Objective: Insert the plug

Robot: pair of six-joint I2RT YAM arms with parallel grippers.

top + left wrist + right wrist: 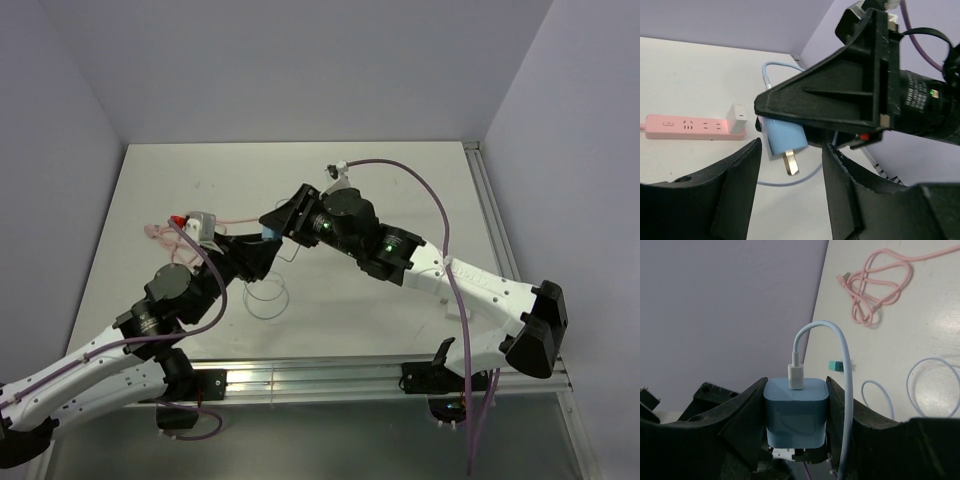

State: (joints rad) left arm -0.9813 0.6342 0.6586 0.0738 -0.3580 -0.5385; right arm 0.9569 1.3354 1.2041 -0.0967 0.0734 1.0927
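My right fingers (747, 412) are clamped on the plug (796, 412), holding it up off the surface with its prongs poking out below. My left fingers (737, 175) sit apart on either side of it, not gripping. From the left wrist view the pink power strip (685, 126) is at 9 o'clock of the plug. I'd square the prongs over a free socket at 9 o'clock of the white adapter (737, 117) before pushing, or the strip will probably skid.

No text, brand, number or sign can be read anywhere: only faint socket marks are seen on the top face of the pink power strip (690, 128), too small to be made out, and nothing legible is found on the plug (796, 412).
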